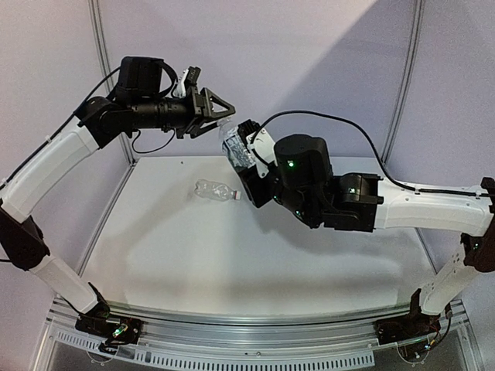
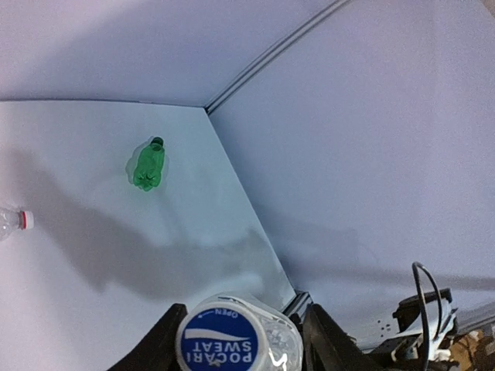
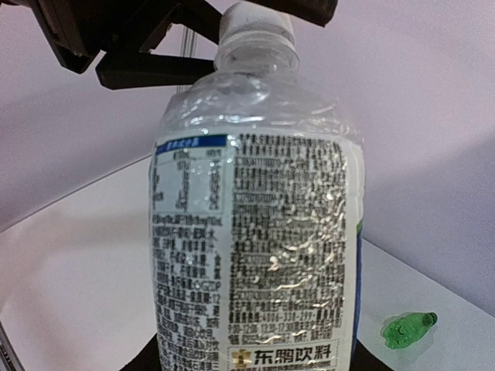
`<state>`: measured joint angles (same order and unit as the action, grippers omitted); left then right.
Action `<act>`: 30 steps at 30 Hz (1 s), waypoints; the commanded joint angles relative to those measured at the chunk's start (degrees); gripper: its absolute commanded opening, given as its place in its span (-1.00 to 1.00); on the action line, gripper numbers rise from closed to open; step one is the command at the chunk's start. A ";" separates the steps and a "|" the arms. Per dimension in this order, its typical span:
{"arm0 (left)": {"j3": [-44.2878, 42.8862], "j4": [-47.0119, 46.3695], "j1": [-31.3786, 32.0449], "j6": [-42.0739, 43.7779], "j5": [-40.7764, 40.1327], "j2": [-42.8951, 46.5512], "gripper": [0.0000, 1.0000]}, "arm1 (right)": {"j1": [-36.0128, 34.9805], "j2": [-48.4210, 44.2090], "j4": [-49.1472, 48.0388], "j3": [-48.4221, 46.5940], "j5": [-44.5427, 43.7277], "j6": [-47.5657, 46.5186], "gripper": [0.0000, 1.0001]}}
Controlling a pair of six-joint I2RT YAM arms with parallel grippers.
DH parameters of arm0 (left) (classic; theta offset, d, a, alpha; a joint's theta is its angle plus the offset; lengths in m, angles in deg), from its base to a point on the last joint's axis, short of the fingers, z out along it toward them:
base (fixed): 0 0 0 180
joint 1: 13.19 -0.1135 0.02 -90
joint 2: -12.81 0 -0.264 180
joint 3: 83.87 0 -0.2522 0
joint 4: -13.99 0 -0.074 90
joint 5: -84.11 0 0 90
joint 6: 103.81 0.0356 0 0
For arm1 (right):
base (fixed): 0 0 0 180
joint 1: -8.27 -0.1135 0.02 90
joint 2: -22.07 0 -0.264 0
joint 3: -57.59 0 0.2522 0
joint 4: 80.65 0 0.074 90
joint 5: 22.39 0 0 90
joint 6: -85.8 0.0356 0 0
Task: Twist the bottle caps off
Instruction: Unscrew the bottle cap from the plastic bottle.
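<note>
My right gripper point(image 1: 246, 161) is shut on the clear bottle with the blue-white label point(image 1: 232, 147) and holds it up in the air, neck toward the left arm; the label fills the right wrist view point(image 3: 255, 216). Its white cap point(image 2: 218, 340) has a blue printed top and faces the left wrist camera. My left gripper point(image 1: 216, 116) is open. Its jaws straddle the cap, with a gap on the right side. The shorter unlabelled bottle point(image 1: 215, 190) lies on the table with its cap point(image 2: 25, 219) on. The green bottle point(image 2: 148, 166) lies toward the back; it also shows in the right wrist view point(image 3: 408, 328).
The white table point(image 1: 232, 263) is boxed in by pale walls with metal posts point(image 1: 100, 46) at the back corners. A black cable point(image 1: 332, 120) loops over the right arm. The arms meet above the table's back middle.
</note>
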<state>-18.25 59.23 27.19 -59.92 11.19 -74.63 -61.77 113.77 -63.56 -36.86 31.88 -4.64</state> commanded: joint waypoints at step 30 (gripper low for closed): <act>8.75 -12.35 -3.45 10.88 16.99 13.41 0.98 | -0.06 -11.78 -26.15 17.22 16.12 0.18 -1.00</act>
<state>-11.56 53.68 24.83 -50.69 20.39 -62.10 -61.83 103.91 -85.59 -20.36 41.83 -5.52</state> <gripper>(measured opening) 0.993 0.512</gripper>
